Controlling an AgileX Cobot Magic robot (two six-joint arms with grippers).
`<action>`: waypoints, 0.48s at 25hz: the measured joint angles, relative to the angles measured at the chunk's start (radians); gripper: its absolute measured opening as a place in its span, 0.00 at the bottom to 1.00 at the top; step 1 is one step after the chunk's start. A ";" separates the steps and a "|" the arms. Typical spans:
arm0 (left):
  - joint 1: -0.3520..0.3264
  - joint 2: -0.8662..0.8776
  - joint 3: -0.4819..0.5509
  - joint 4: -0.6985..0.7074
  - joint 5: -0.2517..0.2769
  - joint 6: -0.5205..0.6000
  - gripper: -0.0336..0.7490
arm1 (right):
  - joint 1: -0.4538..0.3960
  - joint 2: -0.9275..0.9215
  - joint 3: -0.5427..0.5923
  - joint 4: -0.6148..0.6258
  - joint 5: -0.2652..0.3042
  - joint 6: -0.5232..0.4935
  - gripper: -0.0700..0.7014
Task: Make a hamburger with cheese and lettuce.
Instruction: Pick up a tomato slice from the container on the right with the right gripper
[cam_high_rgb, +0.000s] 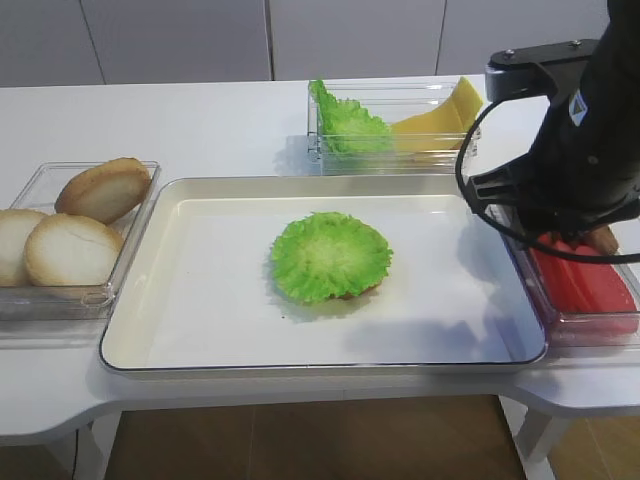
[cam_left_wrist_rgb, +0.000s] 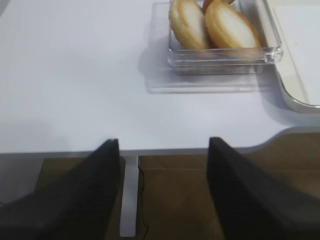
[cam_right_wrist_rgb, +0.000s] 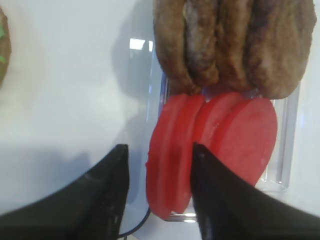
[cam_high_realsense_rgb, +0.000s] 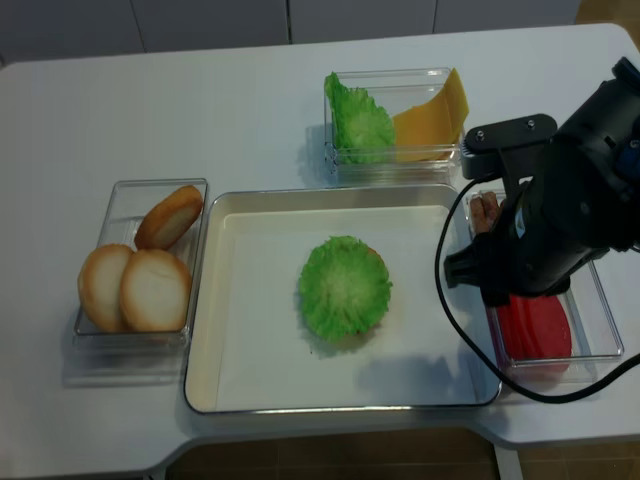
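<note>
One hamburger (cam_high_rgb: 331, 257) lies flat, round; right pincer (cam_right_wrist_rgb: 160, 165) gapes wide astride a tomato slice (cam_right_wrist_rgb: 170, 155).

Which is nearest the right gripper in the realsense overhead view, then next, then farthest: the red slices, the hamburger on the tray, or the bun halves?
From the right gripper:
1. Red slices, directly under it in the right-hand bin.
2. Hamburger, mid-tray, to its left.
3. Bun halves, in the far-left bin.
</note>
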 joint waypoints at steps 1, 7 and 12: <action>0.000 0.000 0.000 0.000 0.000 0.000 0.57 | 0.000 0.000 0.000 -0.005 -0.004 0.004 0.51; 0.000 0.000 0.000 0.000 0.000 0.000 0.57 | 0.000 0.000 0.000 -0.009 -0.025 0.009 0.51; 0.000 0.000 0.000 0.000 0.000 0.000 0.57 | 0.002 0.015 -0.002 -0.011 -0.035 0.000 0.51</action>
